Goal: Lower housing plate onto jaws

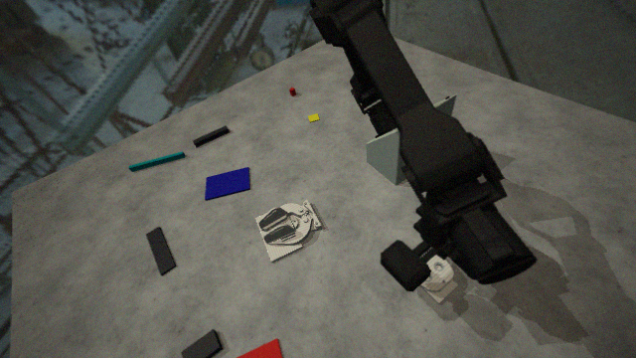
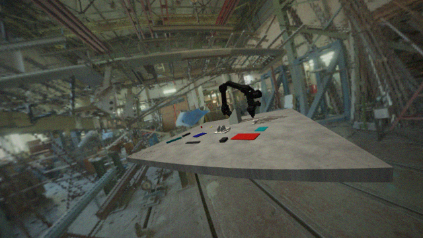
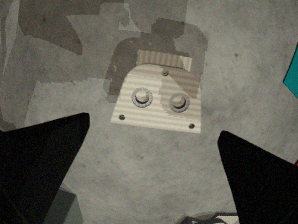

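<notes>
The cream housing plate (image 1: 441,274) (image 3: 156,112) has two ringed round holes and three small dark holes; a ridged cream piece (image 3: 150,58) shows past one edge. In the exterior view it is a small pale shape (image 2: 256,121). My gripper (image 3: 156,129) is open and empty above it, with one black finger to each side in the wrist view and a gap to the plate. The jaw assembly, two dark-handled jaws on a round cream body (image 1: 290,226) (image 2: 222,129), lies apart on a square ridged base (image 1: 278,254). In the wrist view only its edge shows at the bottom.
A pale upright panel (image 1: 384,155) (image 2: 235,117) stands beside the arm. A blue plate (image 1: 228,183) (image 2: 199,135), a red plate (image 1: 265,351) (image 2: 245,136), a teal plate (image 2: 261,129) (image 3: 293,72), a teal bar (image 1: 157,161) and several black blocks lie around the jaw assembly.
</notes>
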